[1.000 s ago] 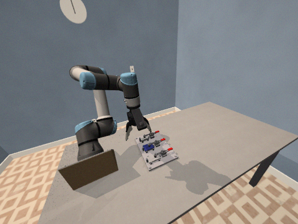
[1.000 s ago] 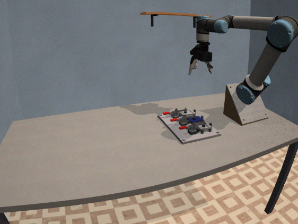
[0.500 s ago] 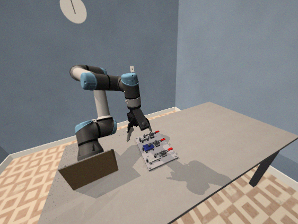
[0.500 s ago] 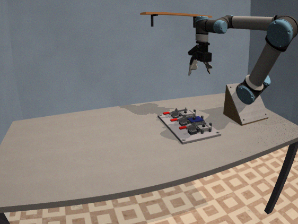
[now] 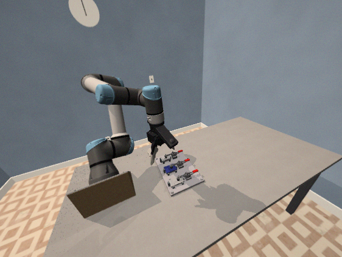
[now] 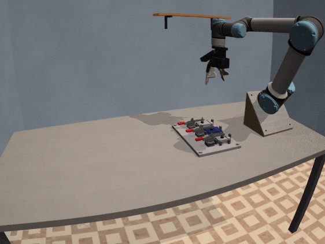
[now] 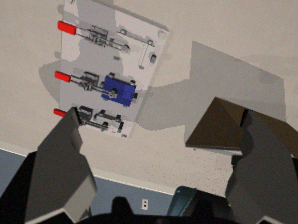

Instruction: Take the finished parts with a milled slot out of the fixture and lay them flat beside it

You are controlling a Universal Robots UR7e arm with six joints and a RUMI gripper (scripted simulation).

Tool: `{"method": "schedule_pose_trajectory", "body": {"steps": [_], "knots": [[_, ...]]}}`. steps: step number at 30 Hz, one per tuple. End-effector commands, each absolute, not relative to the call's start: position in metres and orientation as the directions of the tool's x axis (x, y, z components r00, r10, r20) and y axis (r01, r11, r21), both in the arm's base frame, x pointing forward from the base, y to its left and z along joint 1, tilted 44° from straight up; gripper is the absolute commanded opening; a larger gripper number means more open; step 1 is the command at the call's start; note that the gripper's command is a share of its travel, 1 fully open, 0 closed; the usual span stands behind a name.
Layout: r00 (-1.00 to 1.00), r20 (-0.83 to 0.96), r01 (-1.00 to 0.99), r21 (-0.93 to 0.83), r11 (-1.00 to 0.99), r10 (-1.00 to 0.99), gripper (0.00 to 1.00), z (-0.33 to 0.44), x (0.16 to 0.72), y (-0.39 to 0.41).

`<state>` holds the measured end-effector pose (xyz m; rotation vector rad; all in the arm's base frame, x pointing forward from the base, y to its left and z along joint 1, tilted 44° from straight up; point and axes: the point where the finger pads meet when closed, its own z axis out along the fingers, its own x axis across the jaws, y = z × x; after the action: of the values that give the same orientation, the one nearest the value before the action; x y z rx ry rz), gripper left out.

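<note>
And here is the black two-jaw gripper (image 5: 163,149) (image 6: 214,79) (image 7: 158,109), jaws spread wide, nothing between them, touching nothing! It hangs in the air above the long grey-brown table (image 5: 243,158) (image 6: 101,167), well up from the flat, pale grey fixture plate (image 5: 195,183) (image 6: 228,150) (image 7: 150,25).

Look at the room: the plate lies wholly inside the table's edges, with a broad stretch of tabletop running off past the red-handled side. On the opposite side, the wedge-shaped wooden robot mount (image 5: 101,195) (image 6: 274,124) (image 7: 217,122) stands near, a gap between.

On the plate, three metal toggle clamps with red handles sit in a row! The blue rectangular blank (image 5: 170,169) (image 6: 213,129) (image 7: 119,91) is in the middle station, clamp tip over it. The two pale finished parts sit in the outer stations, one either side of the blue; their slots are too small to make out.
</note>
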<state>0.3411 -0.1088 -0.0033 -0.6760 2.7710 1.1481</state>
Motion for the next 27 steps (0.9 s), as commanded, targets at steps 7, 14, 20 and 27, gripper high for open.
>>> {"method": "schedule_pose_trajectory", "body": {"steps": [7,14,20,27], "knots": [[-0.802,-0.349,-0.589,0.6,0.541,-0.485,1.0,-0.008,0.352,-0.104],[-0.742,-0.404,-0.662,0.565,0.493,-0.534,1.0,-0.01,0.356,-0.102],[-0.742,-0.404,-0.662,0.565,0.493,-0.534,1.0,-0.01,0.356,-0.102],[-0.644,-0.478,-0.758,0.504,0.414,-0.597,1.0,-0.013,0.363,-0.097]]}}
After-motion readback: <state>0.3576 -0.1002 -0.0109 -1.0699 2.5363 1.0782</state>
